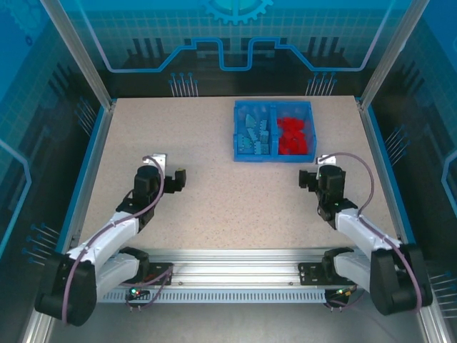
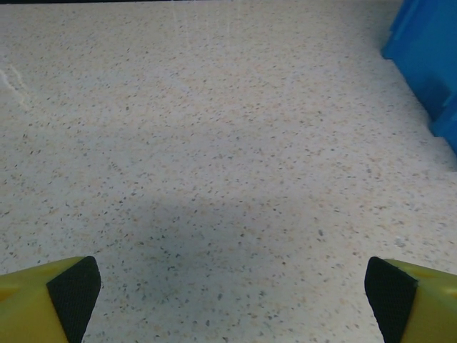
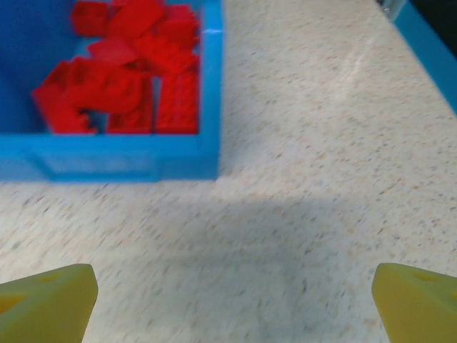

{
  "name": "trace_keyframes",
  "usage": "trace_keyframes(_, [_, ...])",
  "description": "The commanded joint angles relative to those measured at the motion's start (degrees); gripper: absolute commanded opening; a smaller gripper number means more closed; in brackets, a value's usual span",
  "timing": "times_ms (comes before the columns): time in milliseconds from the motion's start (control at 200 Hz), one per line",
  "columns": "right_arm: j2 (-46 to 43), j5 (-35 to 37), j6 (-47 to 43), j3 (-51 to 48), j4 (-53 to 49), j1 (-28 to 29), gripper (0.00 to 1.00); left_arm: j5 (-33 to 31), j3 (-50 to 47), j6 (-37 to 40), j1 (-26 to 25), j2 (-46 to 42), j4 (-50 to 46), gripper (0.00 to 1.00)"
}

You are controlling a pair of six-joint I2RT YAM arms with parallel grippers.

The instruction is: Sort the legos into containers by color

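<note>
The blue bin [image 1: 273, 155] stands at the back of the table, right of centre. Its left compartment holds several light blue legos [image 1: 254, 132]; its right compartment holds several red legos [image 1: 293, 134]. In the right wrist view the red legos [image 3: 128, 78] lie piled inside the bin's near right corner [image 3: 207, 161]. My left gripper [image 1: 178, 179] hovers open over bare table at the left, its fingers [image 2: 68, 296] wide apart with nothing between them. My right gripper [image 1: 305, 179] is open too, just in front of the bin's right end, its fingers [image 3: 50, 300] empty.
The speckled tabletop [image 1: 214, 200] is bounded by blue rails and aluminium posts at the sides. The bin's outer wall [image 2: 428, 64] shows at the right edge of the left wrist view. Both arm bases sit on the rail at the near edge.
</note>
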Motion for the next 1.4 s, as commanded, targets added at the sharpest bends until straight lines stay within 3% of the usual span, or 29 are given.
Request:
trace_keyframes(0, [7.8, 0.5, 0.7, -0.7, 17.8, -2.1, 1.00, -0.3, -1.8, 0.9, 1.6, 3.4, 7.6, 0.99])
trace_keyframes(135, [14.9, -2.4, -2.6, 1.6, 24.2, -2.7, 1.00, 0.3, -2.5, 1.1, 3.2, 9.1, 14.6, 0.99])
trace_keyframes(180, [18.2, -5.9, -3.0, 0.8, 29.1, -4.0, 1.00, 1.6, -1.8, 1.7, 3.7, 10.4, 14.9, 0.99])
trace_keyframes(230, [18.6, -11.2, -4.3, 1.8, 26.4, -4.2, 1.00, 2.6, -1.8, 1.9, 4.4, 11.9, 17.8, 0.99])
trace_keyframes(285, [23.3, -11.9, -5.6, -0.7, 37.3, -4.0, 1.00, 4.3, -1.8, 1.6, 5.8, 13.8, 21.2, 0.99])
trace_keyframes(340, [21.0, -12.5, -4.5, 0.8, 29.5, -4.5, 1.00, 5.7, -1.0, 1.0, 7.1, 15.8, 23.4, 0.99])
trace_keyframes(380, [22.4, -13.0, -5.2, 0.5, 33.3, -4.3, 1.00, 5.9, 0.8, 1.0, 7.8, 17.2, 21.7, 0.99])
trace_keyframes(480, [21.8, -12.5, -5.0, 1.3, 30.5, -4.2, 1.00, 7.1, 3.1, 2.9, 9.5, 20.9, 22.3, 0.99])
trace_keyframes(605, [21.9, -11.7, -5.4, 1.5, 30.4, -3.6, 1.00, 11.3, -0.9, 0.8, 13.4, 29.8, 39.6, 0.99])
trace_keyframes(660, [22.1, -10.8, -6.1, 1.8, 30.0, -3.0, 1.00, 12.7, 0.4, 0.8, 13.5, 28.1, 33.7, 0.99])
trace_keyframes(1391, [22.1, -10.5, -6.3, 2.0, 29.7, -2.6, 1.00, 13.6, 0.5, 1.3, 13.7, 28.4, 34.3, 0.99])
